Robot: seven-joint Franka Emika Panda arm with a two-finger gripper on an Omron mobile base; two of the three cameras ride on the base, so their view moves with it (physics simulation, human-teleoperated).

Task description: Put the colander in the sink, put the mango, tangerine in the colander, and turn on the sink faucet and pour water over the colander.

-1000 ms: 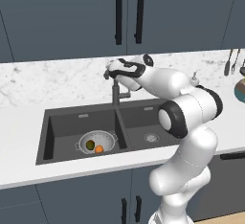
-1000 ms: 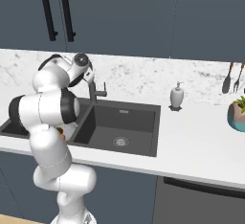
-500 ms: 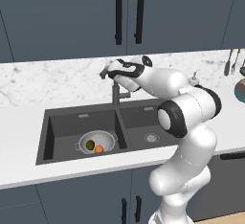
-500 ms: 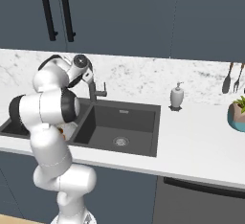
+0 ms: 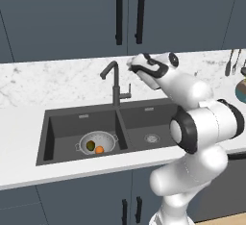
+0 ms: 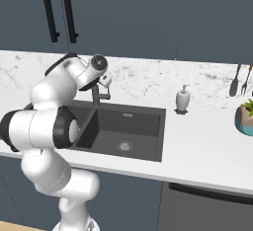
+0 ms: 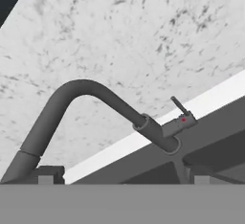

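Colander (image 5: 97, 142), lower centre, in left basin of sink (image 5: 62, 128), holds mango (image 5: 90, 145) and tangerine (image 5: 99, 149). Gripper (image 5: 130, 65), jaw gap unreadable, apart from sink faucet (image 5: 114, 81); spout aims over colander, lever (image 7: 179, 106) untouched, likely next.

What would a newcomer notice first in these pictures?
The white robot arm rises over the dark double sink, its hand near the black gooseneck faucet. In the left basin sits a silvery colander holding a green mango and an orange tangerine.
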